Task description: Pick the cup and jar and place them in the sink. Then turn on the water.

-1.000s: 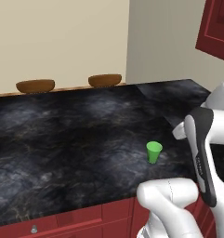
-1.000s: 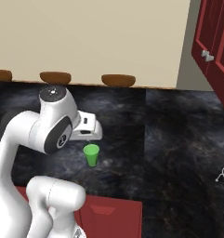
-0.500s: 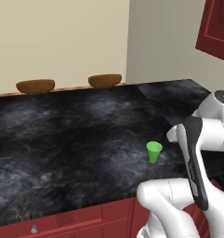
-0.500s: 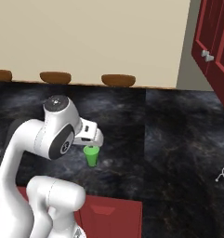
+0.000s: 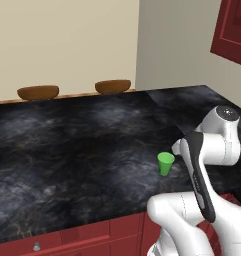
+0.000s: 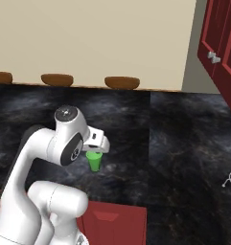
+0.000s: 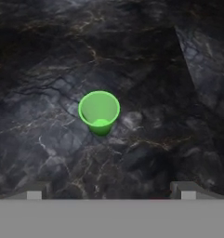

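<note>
The small bright green tapered cup [image 7: 99, 112] stands upright on the black marbled stone counter [image 5: 67, 150], near its front edge. The hand view looks down into its open mouth; nothing can be made out inside. In the right base view the cup [image 6: 93, 161] is partly covered at the rim by the white hand of the arm, which sits just above it; the left base view shows the cup [image 5: 165, 163] whole, just left of the arm's dark-banded link.

The gripper [image 7: 108, 190] hangs above the cup with its jaws spread as wide as they go, gripping nothing; its two grey fingertips [image 7: 34, 191] are cut off at the bottom of the hand view, the cup lying between and ahead of them, untouched.

Behind the cup, beyond the counter's far edge in front of the cream wall, show the curved brown wooden tops of stools: two in the left base view, three in the right, the leftmost cropped. Dark red cabinet doors [image 6: 222, 52] hang up to the cup's right, and red drawer fronts [image 5: 67, 242] run beneath the counter.
</note>
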